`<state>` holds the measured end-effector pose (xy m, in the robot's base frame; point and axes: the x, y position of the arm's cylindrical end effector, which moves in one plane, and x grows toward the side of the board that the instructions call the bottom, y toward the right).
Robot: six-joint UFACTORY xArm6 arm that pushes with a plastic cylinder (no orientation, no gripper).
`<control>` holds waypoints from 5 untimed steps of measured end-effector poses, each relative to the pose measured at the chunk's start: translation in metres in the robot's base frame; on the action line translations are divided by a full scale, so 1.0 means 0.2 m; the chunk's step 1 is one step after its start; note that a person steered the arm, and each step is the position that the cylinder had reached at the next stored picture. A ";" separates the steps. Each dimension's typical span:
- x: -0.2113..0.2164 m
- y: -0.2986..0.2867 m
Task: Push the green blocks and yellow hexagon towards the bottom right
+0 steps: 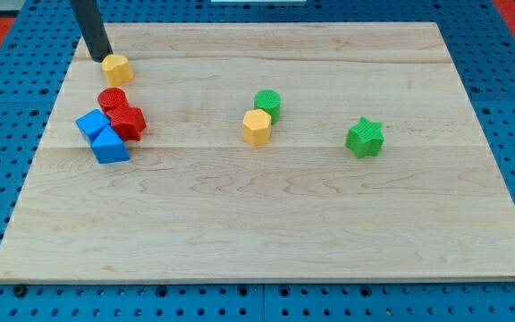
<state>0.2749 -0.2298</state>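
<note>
My tip (pixel 101 58) rests at the view's top left, just up-left of a yellow block (pixel 116 69), close to touching it. A green cylinder (pixel 267 104) stands near the board's middle, with the yellow hexagon (pixel 257 127) touching it just below-left. A green star (pixel 365 138) lies alone to the right of them.
A red cylinder (pixel 111 100) and a red block (pixel 128 121) sit at the left, touching two blue blocks (pixel 103 136). The wooden board (pixel 266 224) lies on a blue pegboard; its left edge is near the tip.
</note>
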 end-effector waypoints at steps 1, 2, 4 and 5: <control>0.01 0.09; 0.29 0.39; 0.63 1.26; 0.61 1.25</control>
